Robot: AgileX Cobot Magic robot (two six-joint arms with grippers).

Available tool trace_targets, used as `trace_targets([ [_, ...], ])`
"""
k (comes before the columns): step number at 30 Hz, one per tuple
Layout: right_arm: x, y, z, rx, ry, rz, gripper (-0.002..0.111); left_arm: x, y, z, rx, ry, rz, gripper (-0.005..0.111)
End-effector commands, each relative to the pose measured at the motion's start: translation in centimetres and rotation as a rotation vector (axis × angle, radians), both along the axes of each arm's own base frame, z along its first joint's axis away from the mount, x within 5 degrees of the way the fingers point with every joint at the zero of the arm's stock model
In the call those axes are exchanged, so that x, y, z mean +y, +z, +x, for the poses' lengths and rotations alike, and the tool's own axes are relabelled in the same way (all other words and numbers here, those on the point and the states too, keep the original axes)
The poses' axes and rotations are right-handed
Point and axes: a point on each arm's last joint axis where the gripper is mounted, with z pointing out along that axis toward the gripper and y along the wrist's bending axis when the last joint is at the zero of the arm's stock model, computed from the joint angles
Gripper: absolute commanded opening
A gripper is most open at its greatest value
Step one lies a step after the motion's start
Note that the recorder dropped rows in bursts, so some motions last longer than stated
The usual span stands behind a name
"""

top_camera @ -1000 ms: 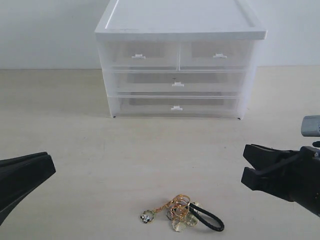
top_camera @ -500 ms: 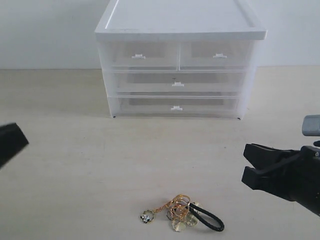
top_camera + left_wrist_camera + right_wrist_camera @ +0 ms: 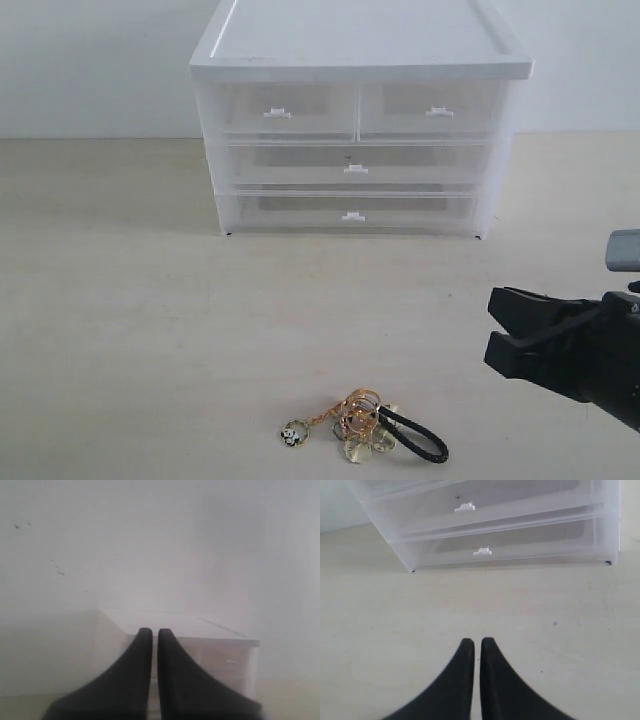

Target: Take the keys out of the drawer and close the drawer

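both halves of the task look done. the keys [image 3: 362,425] lie out on the table [image 3: 150,330], well in front of the unit [image 3: 360,70] and apart from it. the drawer [image 3: 350,212], lowest in the unit, sits flush with the unit's front, so it reads as closed. i judge that nothing is left beyond parking the arms.

the right tool [image 3: 505,335] hangs in front of the unit, off to its right side and to the right of the keys. its fingers are almost together and it holds nothing. the left tool [image 3: 154,636] shows only in its own wrist view, facing the unit, closed and empty too.

counts: one bunch of keys, one unit, four drawers (two half-width top drawers [image 3: 278,110], one middle drawer [image 3: 352,165], one lowest), four handle tabs [image 3: 352,216], two tools.
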Motion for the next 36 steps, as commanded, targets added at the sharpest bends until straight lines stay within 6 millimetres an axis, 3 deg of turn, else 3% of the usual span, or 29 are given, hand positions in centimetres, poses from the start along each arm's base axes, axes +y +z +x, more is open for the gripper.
trace_targets([
  [1,-0.1,-0.1,-0.1,0.001,0.001,-0.002,0.000,0.7,-1.2,0.3,0.011,0.144,0.005,0.004],
  [8,0.0,0.0,-0.1,-0.005,0.001,0.001,0.000,1.5,-2.5,0.6,0.010,0.328,0.063,0.004],
  [14,0.0,0.0,-0.1,-0.005,0.001,0.001,0.000,1.6,-3.1,0.8,0.047,0.385,0.244,0.004],
  [23,0.0,0.0,-0.1,-0.005,0.001,0.001,0.000,0.7,-6.3,0.8,0.385,0.265,0.313,0.004],
  [28,0.0,0.0,-0.1,-0.005,0.001,0.001,0.000,0.5,-6.9,0.6,0.476,0.230,0.229,0.004],
  [36,0.0,0.0,-0.1,-0.007,0.001,0.002,0.000,1.3,-7.1,0.6,0.517,0.321,0.168,0.004],
])
